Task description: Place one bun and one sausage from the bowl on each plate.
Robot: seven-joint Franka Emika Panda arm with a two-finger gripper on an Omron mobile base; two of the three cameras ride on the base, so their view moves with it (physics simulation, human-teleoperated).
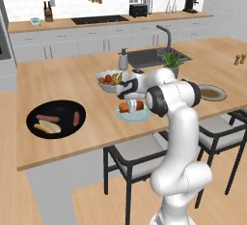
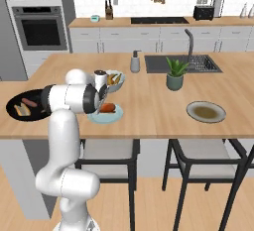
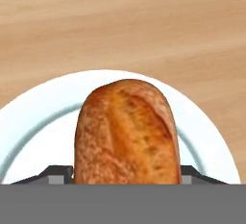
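in the left base view the end effector (image 1: 126,104) hung low over the light blue plate (image 1: 133,115) near the bench's front edge, with a bun (image 1: 130,106) at its tips; whether the fingers pinched the bun or had let go could not be told there. the black bowl (image 1: 56,119), well apart to the left, held two sausages (image 1: 48,118) and a second bun (image 1: 47,128).

in the right base view the olive-brown plate (image 2: 206,111) lay bare, far along the bench (image 2: 149,106) from the arm.

in the hand view the bun (image 3: 126,134) stood between the two dark fingertips (image 3: 57,174) above the plate (image 3: 202,136); contact was not clear. it looked light and crusty but crushable, so a gentle hold across its narrow middle seemed best.
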